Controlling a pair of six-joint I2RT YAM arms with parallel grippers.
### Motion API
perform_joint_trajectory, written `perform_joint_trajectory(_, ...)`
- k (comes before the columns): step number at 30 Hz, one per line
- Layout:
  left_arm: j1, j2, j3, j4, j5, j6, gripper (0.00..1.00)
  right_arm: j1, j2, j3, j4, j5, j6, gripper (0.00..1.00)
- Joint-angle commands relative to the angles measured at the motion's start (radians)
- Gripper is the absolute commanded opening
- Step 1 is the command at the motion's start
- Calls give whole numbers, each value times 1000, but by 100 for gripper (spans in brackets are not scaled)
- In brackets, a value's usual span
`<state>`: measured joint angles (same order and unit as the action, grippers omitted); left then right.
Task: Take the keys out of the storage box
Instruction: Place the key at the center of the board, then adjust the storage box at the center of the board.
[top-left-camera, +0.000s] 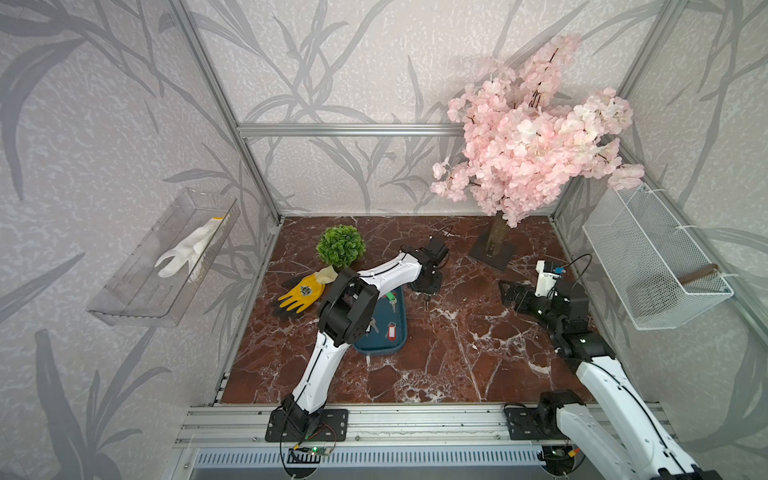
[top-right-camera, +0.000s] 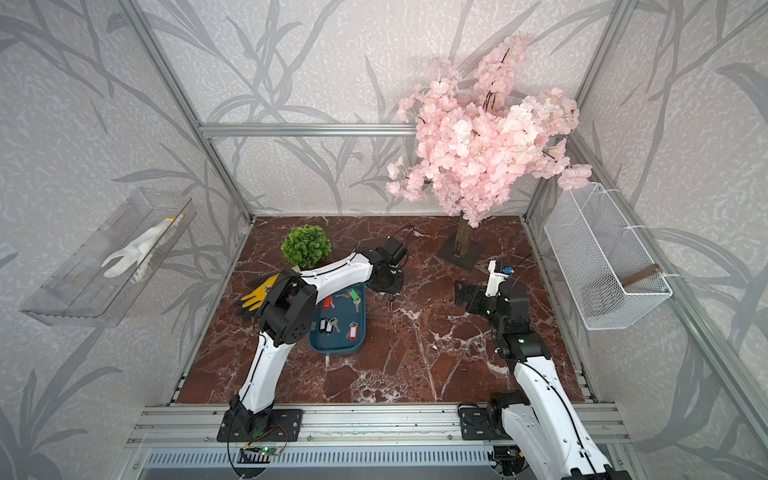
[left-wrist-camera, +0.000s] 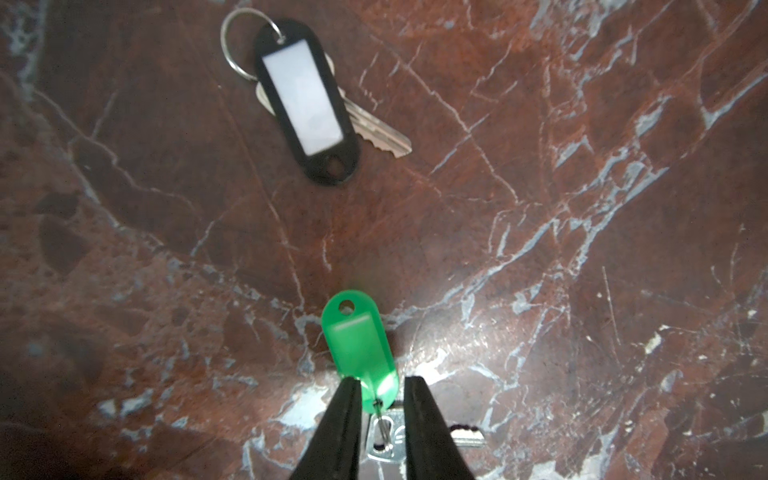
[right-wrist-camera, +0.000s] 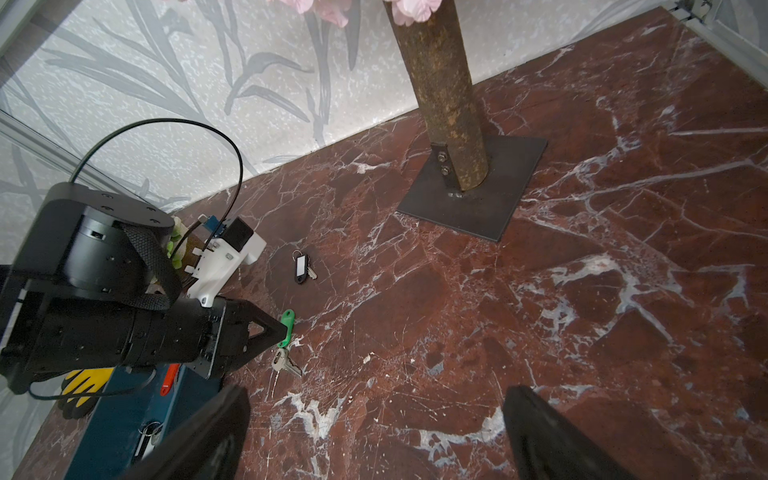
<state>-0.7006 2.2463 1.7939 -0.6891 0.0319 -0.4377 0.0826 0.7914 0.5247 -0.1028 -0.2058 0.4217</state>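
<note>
The teal storage box (top-left-camera: 384, 347) (top-right-camera: 332, 348) lies left of centre and holds several keys, among them a red-tagged one (top-right-camera: 353, 331), a green-tagged one (top-right-camera: 353, 295) and black-tagged ones (top-right-camera: 325, 325). Just right of the box, my left gripper (left-wrist-camera: 380, 380) (right-wrist-camera: 284, 328) points down at the marble. Its jaws stand slightly apart around a green-tagged key (left-wrist-camera: 357, 340); the tag leans on one finger, with a gap to the other. That key's metal blade (right-wrist-camera: 284, 361) rests on the table. A black-tagged key (left-wrist-camera: 307, 99) (right-wrist-camera: 300, 268) lies on the marble beyond. My right gripper (right-wrist-camera: 376, 395) (top-left-camera: 505, 291) is wide open and empty.
A pink blossom tree on a dark base plate (top-left-camera: 490, 251) stands at the back right. A green ball plant (top-left-camera: 340, 246) sits behind the box, and a yellow glove (top-left-camera: 301, 293) lies left of it. A clear bin (top-left-camera: 166, 266) and a wire basket (top-left-camera: 652, 257) hang on the side walls.
</note>
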Motion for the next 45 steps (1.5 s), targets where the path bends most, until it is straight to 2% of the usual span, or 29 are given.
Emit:
perform_joint_trajectory(1, 2, -103, -17, -23, -27, 7, 32, 2, 6, 41, 2, -30, -9, 99)
perform_joint_trajectory(6, 31, -274, -160, 39, 0, -26, 43, 3, 21, 69, -6, -71, -27, 99)
perform_joint_trajectory(13, 93, -514, -355, 42, -62, -53, 65, 11, 73, 107, -8, -154, -43, 99)
perform_joint_trajectory(20, 224, -745, -578, 51, -127, -103, 80, 57, 128, 133, -11, -157, -71, 99)
perform_joint_trajectory(23, 280, -811, -662, 64, -142, -117, 86, 67, 145, 132, 4, -152, -65, 99)
perform_joint_trajectory(27, 347, -837, -726, 78, -106, -125, 89, 78, 162, 135, 10, -147, -64, 99)
perform_joint_trajectory(33, 413, -753, -748, 140, 18, -127, 86, 89, 164, 134, 10, -141, -58, 99)
perform_joint_trajectory(39, 423, -604, -686, 178, 110, -109, 69, 96, 157, 133, -3, -148, -64, 99)
perform_joint_trajectory(45, 421, -560, -663, 211, 163, -118, 56, 175, 165, 165, -65, -122, -178, 100)
